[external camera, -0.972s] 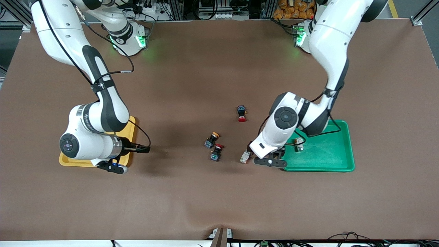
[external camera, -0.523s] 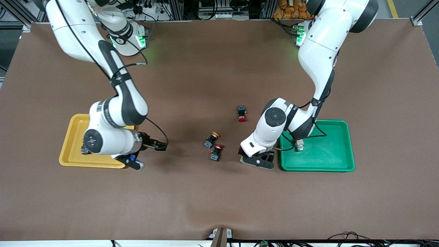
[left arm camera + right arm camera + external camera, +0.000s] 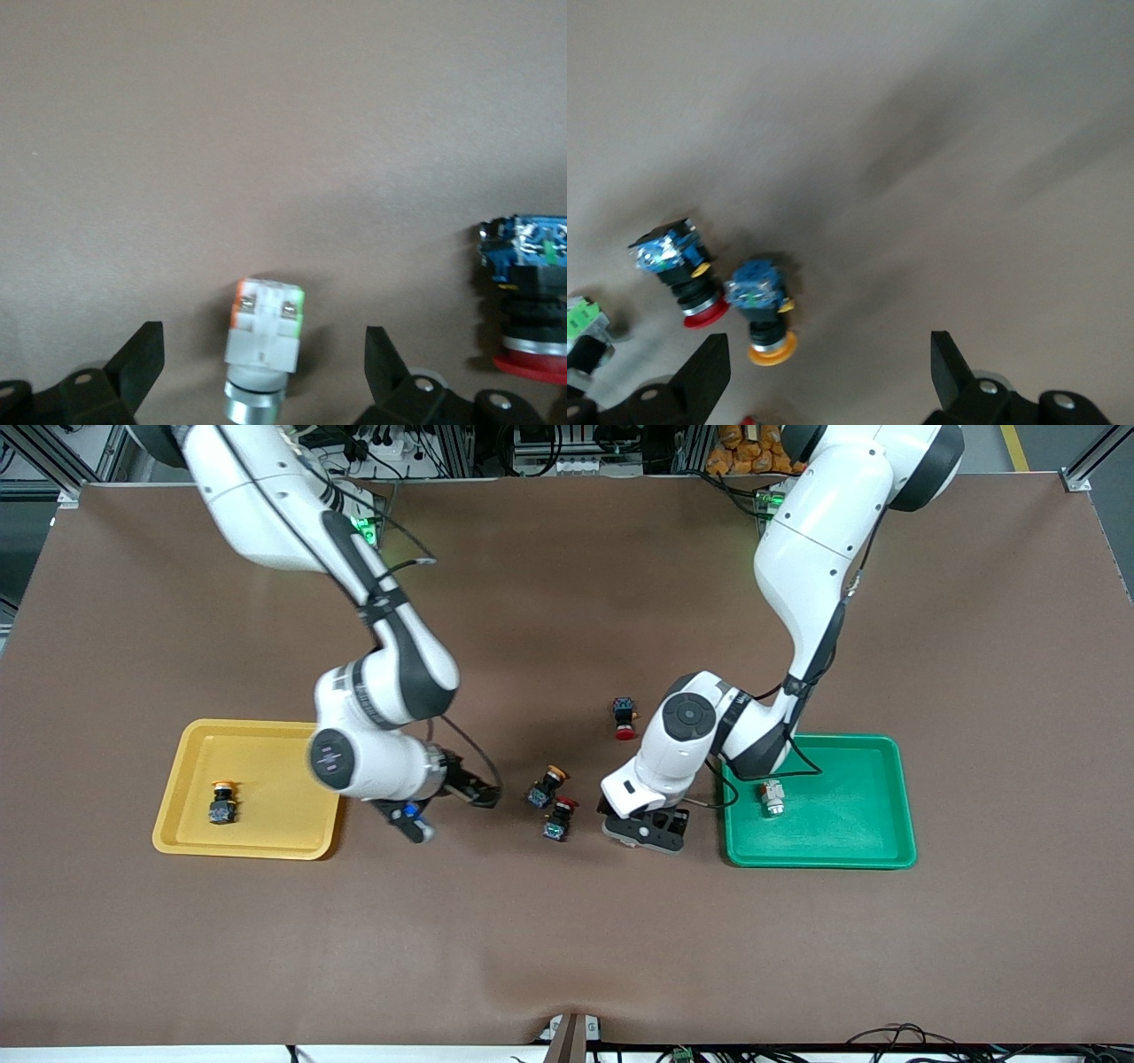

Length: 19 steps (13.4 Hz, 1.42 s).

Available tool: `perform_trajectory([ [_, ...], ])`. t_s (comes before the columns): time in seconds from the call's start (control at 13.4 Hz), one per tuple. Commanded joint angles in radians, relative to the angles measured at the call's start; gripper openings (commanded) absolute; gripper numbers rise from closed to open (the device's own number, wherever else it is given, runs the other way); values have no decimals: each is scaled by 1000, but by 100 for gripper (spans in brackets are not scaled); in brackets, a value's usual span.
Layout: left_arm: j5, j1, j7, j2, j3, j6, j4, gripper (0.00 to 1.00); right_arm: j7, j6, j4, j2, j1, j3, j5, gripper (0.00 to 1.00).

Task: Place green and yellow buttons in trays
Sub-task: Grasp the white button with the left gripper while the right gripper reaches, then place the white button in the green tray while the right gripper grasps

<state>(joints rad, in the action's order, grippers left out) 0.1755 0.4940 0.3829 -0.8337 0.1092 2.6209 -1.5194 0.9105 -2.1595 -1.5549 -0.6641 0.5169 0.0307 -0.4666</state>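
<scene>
Two white robot arms reach from the counter's top edge toward its middle. The right end effector hangs low over the counter, fingers spread wide. The left end effector also points down, fingers wide apart, close above the counter.

Even overhead light, soft shadows under arms; right wrist view motion-blurred.

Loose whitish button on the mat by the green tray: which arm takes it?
Left. Its open hand already brackets the whitish button, beside the green tray. The right hand is open over bare mat, nearer the yellow-capped button.
</scene>
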Motion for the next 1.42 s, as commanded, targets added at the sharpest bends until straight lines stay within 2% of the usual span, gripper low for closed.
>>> perform_trajectory([
  [0.0, 24, 3, -1, -5, -10, 2, -16, 92, 22, -60, 19, -51, 52, 12, -20, 100],
  [0.07, 48, -2, -10, -7, -13, 4, -22, 71, 18, -69, 21, -63, 60, 12, -20, 100],
  [0.15, 96, -11, -16, -7, -13, 4, -28, 41, 16, -89, 19, -71, 70, 12, -20, 100],
  [0.22, 126, -18, -18, -5, -10, 4, -28, 6, 17, -117, 19, -81, 86, 12, -20, 100],
  [0.3, 125, -20, -10, -5, -10, 4, -28, 0, 19, -138, 19, -86, 101, 12, -20, 100],
  [0.45, 125, -28, -16, 8, -10, -1, -27, 0, 21, -143, 22, -98, 103, 12, -23, 100],
  [0.6, 127, -77, -18, 39, 0, -7, -42, 0, 31, -146, 59, -123, 115, 12, -23, 100],
  [0.75, 122, -142, -18, 79, 38, -37, -59, 0, 31, -149, 78, -146, 132, 12, -18, 100],
  [0.9, 121, -280, -16, 142, 149, -99, -103, 0, 30, -158, 84, -158, 135, 12, -20, 100],
  [1.12, 121, -525, -18, 254, 308, -119, -250, 0, 27, -164, 84, -169, 155, 12, -7, 100],
  [1.2, 121, -587, -18, 284, 334, -119, -298, 0, 27, -172, 84, -173, 159, 12, -7, 100],
  [1.35, 121, -670, -18, 338, 340, -122, -373, 0, 28, -190, 84, -177, 169, 12, -6, 100],
])
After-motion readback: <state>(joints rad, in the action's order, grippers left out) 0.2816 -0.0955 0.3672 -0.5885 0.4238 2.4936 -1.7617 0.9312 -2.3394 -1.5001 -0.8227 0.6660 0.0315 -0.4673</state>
